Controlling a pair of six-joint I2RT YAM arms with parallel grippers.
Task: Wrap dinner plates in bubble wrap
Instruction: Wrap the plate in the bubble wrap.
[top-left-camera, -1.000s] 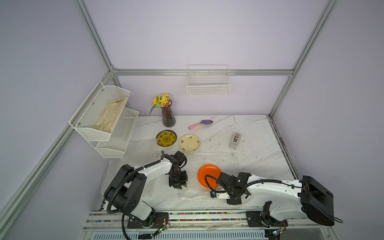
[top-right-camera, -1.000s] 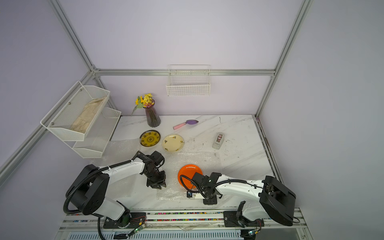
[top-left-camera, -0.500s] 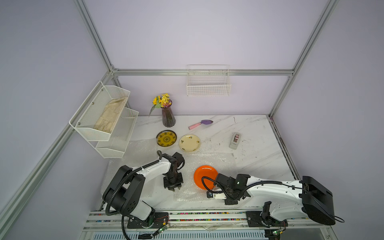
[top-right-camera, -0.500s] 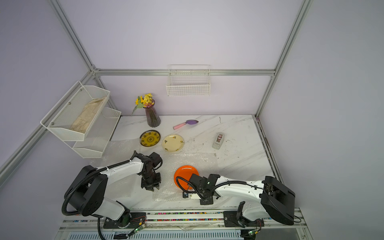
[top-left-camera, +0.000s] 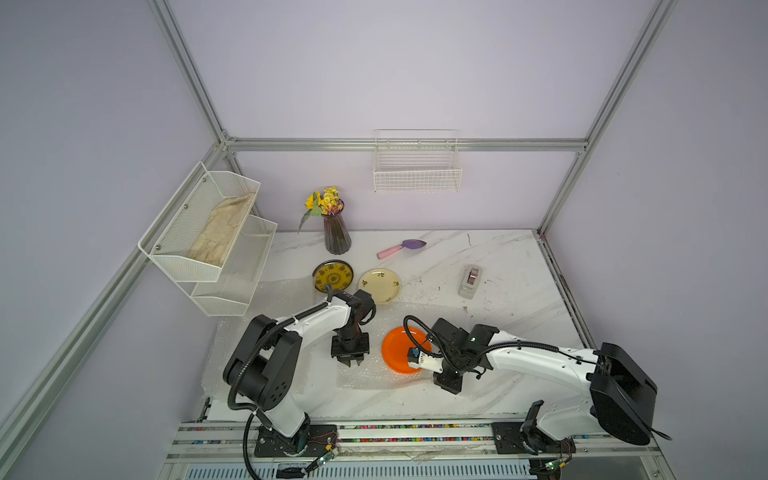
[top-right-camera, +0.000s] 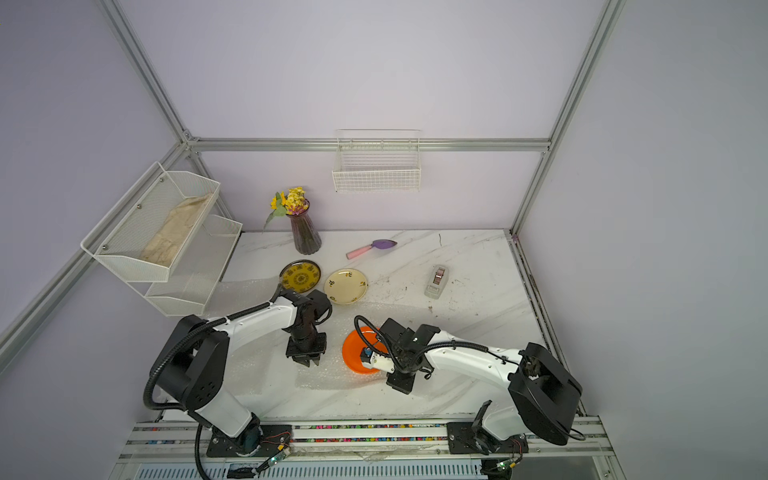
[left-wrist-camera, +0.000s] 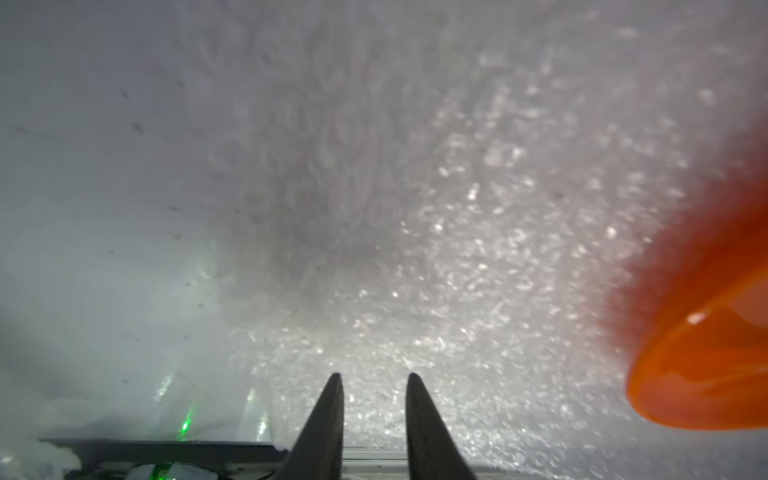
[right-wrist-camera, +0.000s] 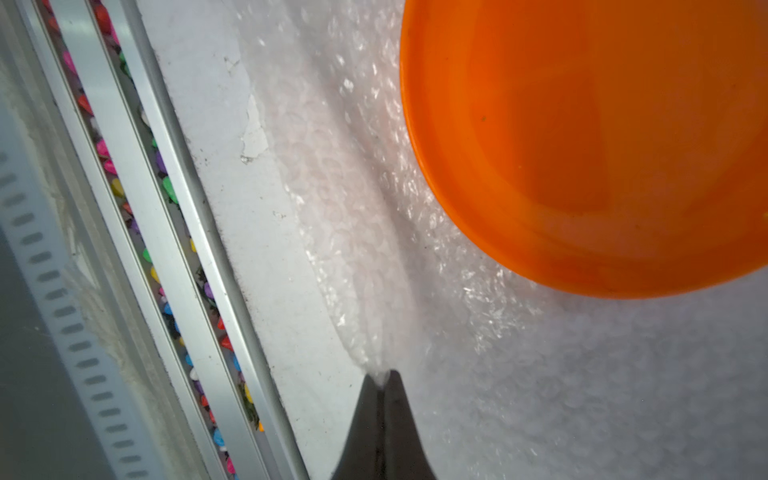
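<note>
**Orange plate on the wrap, near edge pinched**

The orange plate (top-left-camera: 395, 349) is seen lying flat on the bubble wrap (top-left-camera: 324, 378), near-centre on the bench (top-left-camera: 498, 324), between the two arms. The right tool (right-wrist-camera: 384, 376) is clenched on the wrap's near edge, just beside the plate, with a little pucker of film nipped at the tips. The left tool (left-wrist-camera: 374, 378) is held over the wrap to the plate's left, jaws apart, nothing in them.

Tbh the wrap is judged light, floppy and crinkly, so edges or corners are best pinched. The glossy plate is probably slippery and breakable, so it's best left lying while film gets folded over it.

The yellow plate (top-left-camera: 333, 276) and cream plate (top-left-camera: 379, 285) are sat unwrapped further back.

Containers: a beige cloth (top-left-camera: 220, 232) is seen in the rack (top-left-camera: 174, 257), upper tier, and flowers (top-left-camera: 324, 201) in the vase (top-left-camera: 337, 232). Nothing is made out in the wire basket (top-left-camera: 417, 178).
</note>
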